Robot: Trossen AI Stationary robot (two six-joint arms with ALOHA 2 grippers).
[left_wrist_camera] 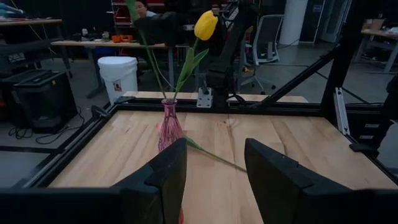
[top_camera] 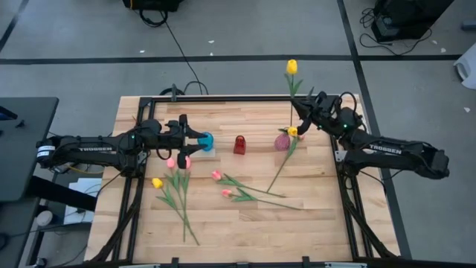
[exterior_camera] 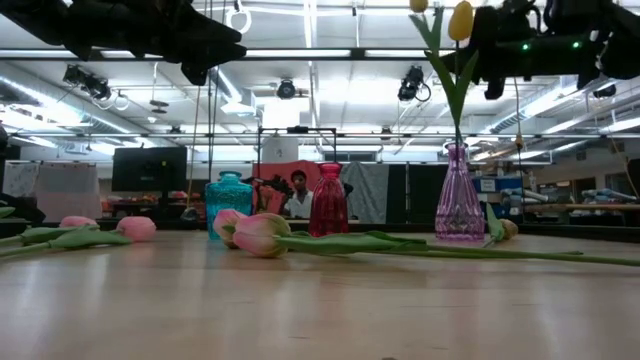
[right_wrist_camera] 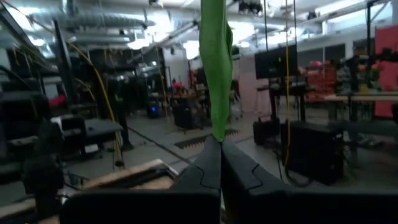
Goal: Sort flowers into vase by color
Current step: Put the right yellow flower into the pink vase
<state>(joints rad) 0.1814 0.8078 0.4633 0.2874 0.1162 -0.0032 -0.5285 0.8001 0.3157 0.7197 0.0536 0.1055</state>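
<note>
Right gripper clamps yellow tulip stem, stem foot in pink vase; left gripper part open, above teal vase.

Grey floor, white bucket

Your wooden surface carries three vases in a row: teal, red and pink. Lying flat on it you have pink tulips, a yellow tulip and another yellow one.
</note>
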